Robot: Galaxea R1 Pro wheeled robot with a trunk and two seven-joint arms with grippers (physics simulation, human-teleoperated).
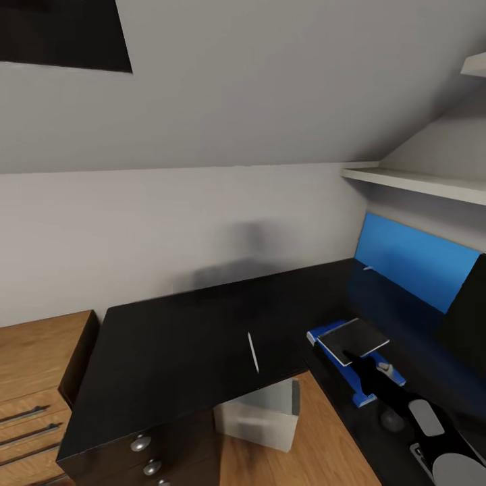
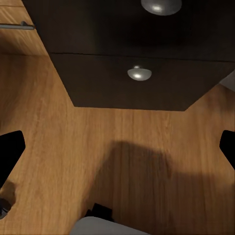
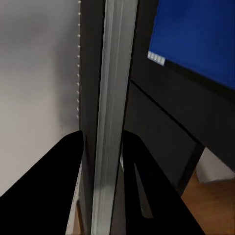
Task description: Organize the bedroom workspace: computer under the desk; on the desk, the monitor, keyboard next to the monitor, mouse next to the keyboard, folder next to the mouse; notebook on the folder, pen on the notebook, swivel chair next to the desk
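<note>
The black L-shaped desk (image 1: 175, 344) fills the middle of the head view. On its right wing lies the blue folder (image 1: 322, 335). The white-grey notebook (image 1: 356, 336) rests over it, with my right gripper (image 1: 353, 360) shut on its near edge. In the right wrist view the notebook (image 3: 110, 73) runs edge-on between the two black fingers (image 3: 49, 196). The thin white pen (image 1: 253, 352) lies apart on the desk, left of the folder. The light-grey computer (image 1: 260, 415) stands under the desk. My left gripper (image 2: 117, 152) hangs open over the wood floor, in front of the desk drawers (image 2: 139, 73).
A light wooden drawer chest (image 1: 34, 378) adjoins the desk's left end. A long blue wall panel (image 1: 412, 260) runs behind the right wing, with white shelves (image 1: 418, 181) above. A black slanted slab (image 1: 470, 304), probably the monitor, stands at the far right. The sloped grey ceiling hangs low.
</note>
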